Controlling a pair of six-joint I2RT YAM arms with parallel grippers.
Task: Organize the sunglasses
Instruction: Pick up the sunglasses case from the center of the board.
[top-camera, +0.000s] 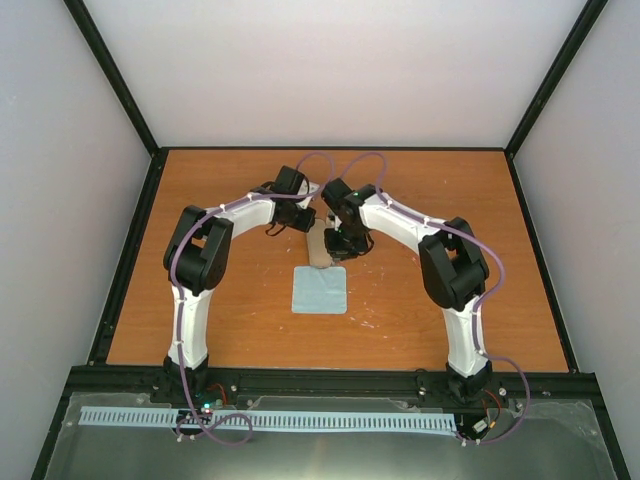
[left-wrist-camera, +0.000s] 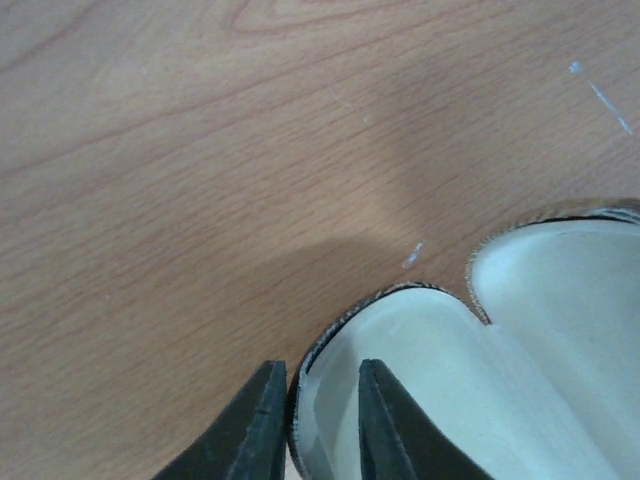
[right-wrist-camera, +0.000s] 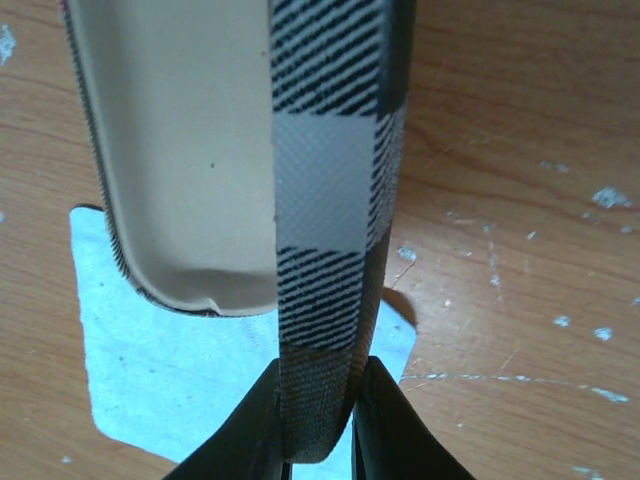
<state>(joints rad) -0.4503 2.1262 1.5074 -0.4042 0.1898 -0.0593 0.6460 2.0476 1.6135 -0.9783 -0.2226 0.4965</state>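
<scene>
Right claw grips the open case by its striped wall, left claw stands slightly open astride the rim, and I cannot see the sunglasses, so packing them seems left.

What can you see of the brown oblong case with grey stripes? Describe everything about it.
The brown oblong case with grey stripes sits open in the middle of the wooden tabletop, one end at the pale blue square cloth. Its outside looks like woven plaid fabric, and both halves show smooth cream lining. The right gripper pinches one wall from its end. The left gripper straddles a rim with slack.
</scene>
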